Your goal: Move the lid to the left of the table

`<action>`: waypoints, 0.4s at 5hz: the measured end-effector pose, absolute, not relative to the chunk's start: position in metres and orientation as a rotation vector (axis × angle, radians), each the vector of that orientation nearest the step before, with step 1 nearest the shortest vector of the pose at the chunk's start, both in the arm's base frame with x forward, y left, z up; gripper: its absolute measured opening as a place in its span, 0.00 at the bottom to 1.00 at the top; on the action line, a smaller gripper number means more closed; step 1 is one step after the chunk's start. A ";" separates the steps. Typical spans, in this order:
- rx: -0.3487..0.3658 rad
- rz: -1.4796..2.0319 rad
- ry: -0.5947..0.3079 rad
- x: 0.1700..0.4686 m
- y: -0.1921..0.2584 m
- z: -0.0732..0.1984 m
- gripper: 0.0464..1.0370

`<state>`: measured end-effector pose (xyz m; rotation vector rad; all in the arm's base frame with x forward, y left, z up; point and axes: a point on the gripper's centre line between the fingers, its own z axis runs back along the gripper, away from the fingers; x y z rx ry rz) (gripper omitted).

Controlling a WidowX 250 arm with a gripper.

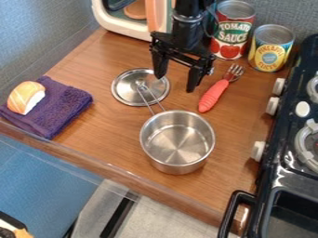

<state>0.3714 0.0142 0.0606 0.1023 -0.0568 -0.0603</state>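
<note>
My gripper (pixel 176 83) hangs open near the top centre, above the counter, with nothing between its fingers. The silver lid (pixel 129 88) lies on the wooden table (pixel 93 135), below and left of the gripper; one finger is over or close to the lid's right edge. Part of the lid is crossed by the wire handle of the metal pot (pixel 177 139), which stands just in front of it. I cannot tell whether handle and lid touch.
Left: a purple cloth (pixel 62 104) with a bread-like toy (pixel 25 96). Right: a red-handled fork (pixel 214 95) and the stove (pixel 292 158). Behind: a tomato can (pixel 232 30), a yellow can (pixel 271 48) and a white-edged toy appliance (pixel 121 25).
</note>
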 end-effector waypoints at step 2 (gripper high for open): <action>0.099 0.014 -0.046 0.370 0.062 0.035 0.96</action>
